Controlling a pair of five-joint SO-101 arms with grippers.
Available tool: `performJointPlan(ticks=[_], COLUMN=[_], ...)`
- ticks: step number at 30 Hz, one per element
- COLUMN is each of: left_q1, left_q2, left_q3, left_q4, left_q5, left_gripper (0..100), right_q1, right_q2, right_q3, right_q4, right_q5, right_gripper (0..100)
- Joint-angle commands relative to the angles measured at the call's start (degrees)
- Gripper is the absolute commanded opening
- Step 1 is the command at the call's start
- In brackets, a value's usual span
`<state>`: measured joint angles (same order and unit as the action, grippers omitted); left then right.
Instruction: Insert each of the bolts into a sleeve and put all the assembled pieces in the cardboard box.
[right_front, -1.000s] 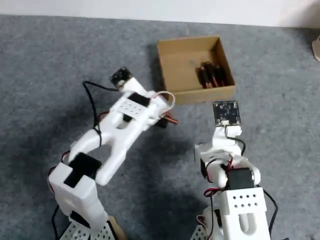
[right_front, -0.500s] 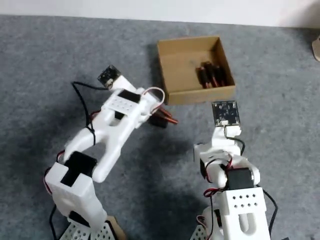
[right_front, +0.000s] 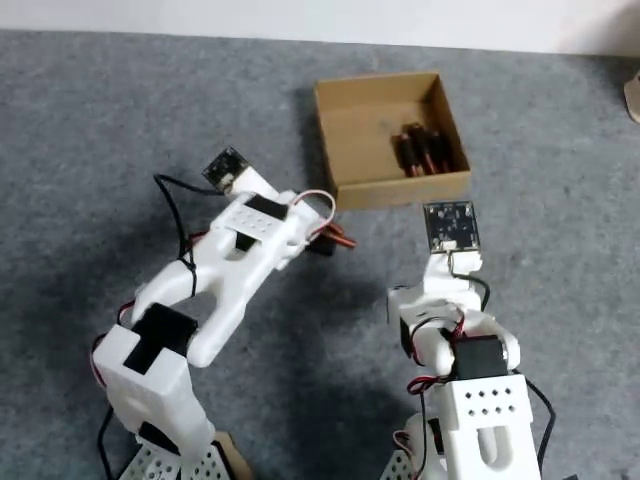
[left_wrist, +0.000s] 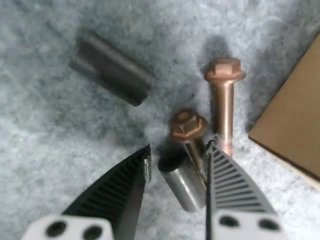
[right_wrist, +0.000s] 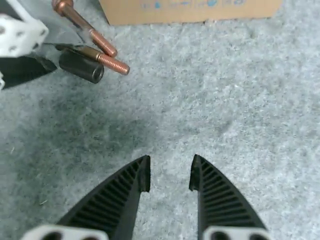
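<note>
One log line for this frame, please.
left gripper open around sleeve, bolt | right gripper open, empty | second bolt, second sleeve loose | cardboard box holds assembled pieces

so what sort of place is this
Probably a robotics test bench: two white plastic robot arms on a grey carpeted table, with copper-coloured hex bolts and a small open brown cardboard box as practice parts.

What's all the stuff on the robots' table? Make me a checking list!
Surface: grey fuzzy mat.
Job's things: brown cardboard box holding dark assembled pieces; copper hex-head bolt lying by the box; second bolt beside a shiny sleeve; dark metal sleeve lying apart.
Clutter: tan thing at the edge, cut off.
Grippers: left gripper open around that bolt and sleeve; right gripper open over bare mat.
Cables: black and red wires on both arms.
Surroundings: pale strip beyond the mat.
</note>
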<state>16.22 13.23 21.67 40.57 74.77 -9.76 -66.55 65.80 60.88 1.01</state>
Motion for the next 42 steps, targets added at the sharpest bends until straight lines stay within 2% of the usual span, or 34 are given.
performJointPlan(ticks=[1, 3, 7, 13, 18, 23, 30, 33, 42], left_q1=[-4.2, -5.7, -6.2, -4.2, -4.4, -3.6, 0.0, 0.9, 1.1], left_q2=[0.2, 2.6, 8.9, 11.6, 12.5, 12.3, 12.3, 12.4, 12.9], left_q3=[-0.2, -0.8, -3.9, -11.4, -12.9, -13.7, -24.7, -28.5, -35.6], left_q4=[-1.1, -1.1, -1.1, 9.3, 10.4, 11.4, 28.0, 32.5, 32.5], left_q5=[0.8, 0.8, 0.6, 0.4, -3.9, -4.4, -4.2, -4.2, -4.5], left_gripper=[7, 0, 2, 1, 1, 1, 1, 1, 1], right_q1=[-0.4, -0.4, -0.4, -0.3, -0.3, -0.3, -0.3, -0.3, -0.4], right_q2=[-0.9, -0.9, -0.9, -0.9, -0.9, -0.9, -0.9, -0.9, -0.9], right_q3=[-0.1, -0.1, -0.1, -0.1, -0.1, 0.0, 0.0, 0.0, 1.6], right_q4=[-1.0, -1.0, -1.0, -1.0, -1.0, -1.0, -1.0, -1.0, -2.9], right_q5=[0.7, 0.7, 0.7, 0.7, 0.7, 0.7, 0.7, 0.7, 0.7], right_gripper=[13.2, 13.2, 13.2, 13.2, 13.2, 13.2, 13.2, 13.2, 13.2])
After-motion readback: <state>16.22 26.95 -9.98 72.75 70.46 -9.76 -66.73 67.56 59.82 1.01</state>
